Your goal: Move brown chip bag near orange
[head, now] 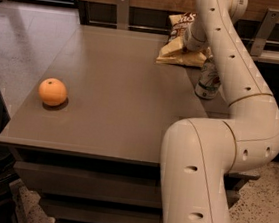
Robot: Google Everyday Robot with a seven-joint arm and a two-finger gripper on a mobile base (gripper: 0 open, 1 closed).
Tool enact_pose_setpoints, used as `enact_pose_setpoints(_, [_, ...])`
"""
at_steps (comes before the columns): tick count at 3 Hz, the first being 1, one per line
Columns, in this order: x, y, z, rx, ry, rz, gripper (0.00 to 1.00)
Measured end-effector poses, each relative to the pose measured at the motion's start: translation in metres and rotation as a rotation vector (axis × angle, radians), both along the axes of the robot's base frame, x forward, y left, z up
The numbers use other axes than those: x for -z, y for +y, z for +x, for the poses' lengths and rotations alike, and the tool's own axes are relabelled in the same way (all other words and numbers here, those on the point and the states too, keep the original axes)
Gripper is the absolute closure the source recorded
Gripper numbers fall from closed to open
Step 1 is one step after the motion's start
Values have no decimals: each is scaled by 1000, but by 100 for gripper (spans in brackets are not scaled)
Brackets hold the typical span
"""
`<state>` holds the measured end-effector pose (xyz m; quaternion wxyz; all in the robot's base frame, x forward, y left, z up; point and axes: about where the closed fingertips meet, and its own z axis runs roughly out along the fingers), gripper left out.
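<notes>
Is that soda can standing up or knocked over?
Upright: the can stands on its base beside the arm; the claw is at the chip bag.

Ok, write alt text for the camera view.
A white robot arm reaches across a grey table, its pincer at the chip bag on the far edge, beside a soda can. An orange sits alone near the table's left edge.
</notes>
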<state>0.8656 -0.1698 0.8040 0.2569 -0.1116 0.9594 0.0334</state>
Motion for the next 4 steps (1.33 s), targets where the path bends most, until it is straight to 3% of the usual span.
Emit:
enact_pose_setpoints(3, [-7, 1, -1, -1, 2, 0, 87])
enact_pose_setpoints(4, [-8, 1, -2, -1, 2, 0, 100])
